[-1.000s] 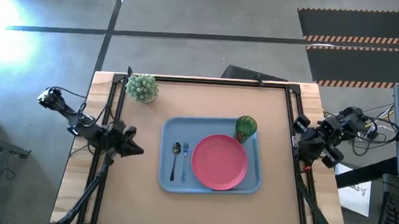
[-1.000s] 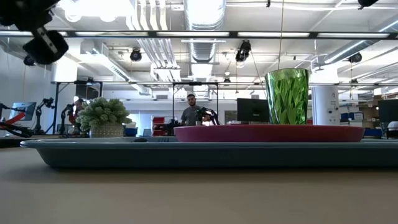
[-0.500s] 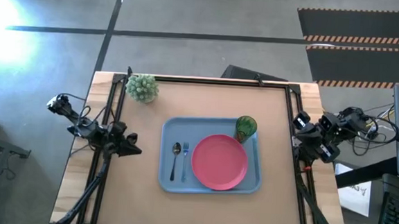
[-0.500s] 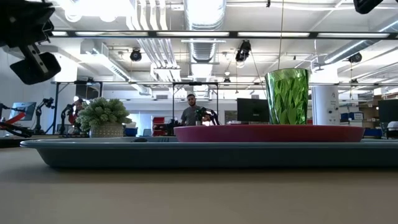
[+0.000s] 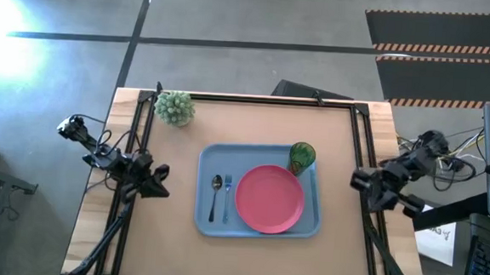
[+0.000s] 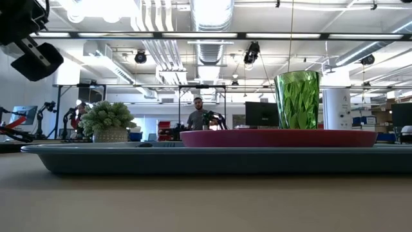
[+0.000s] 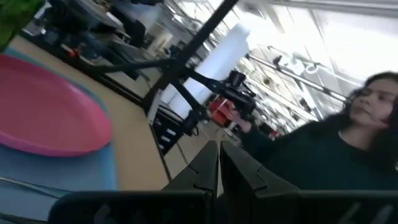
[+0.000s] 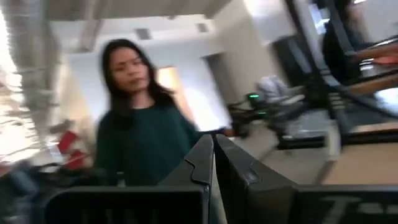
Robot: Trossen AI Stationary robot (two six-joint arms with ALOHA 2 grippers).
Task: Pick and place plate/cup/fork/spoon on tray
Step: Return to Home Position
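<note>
The light blue tray lies at the table's middle. On it lie the pink plate, the green cup upright at its far right corner, the spoon and the blue-handled fork side by side at its left end. My left gripper is shut and empty near the table's left edge, left of the tray. My right gripper is shut and empty near the right edge, right of the tray. The left wrist view shows the plate and the shut gripper. The right wrist view shows its shut gripper.
A pale green fuzzy ball plant stands at the far left corner. Black frame rails run along the table's left and right sides. A person in a dark top shows beyond the table. Bare tabletop lies near and far of the tray.
My right gripper has swung from the right rail toward the table's near edge, turning as it went. My left gripper has drawn back slightly toward the left edge. The tray and everything on it have stayed still.
</note>
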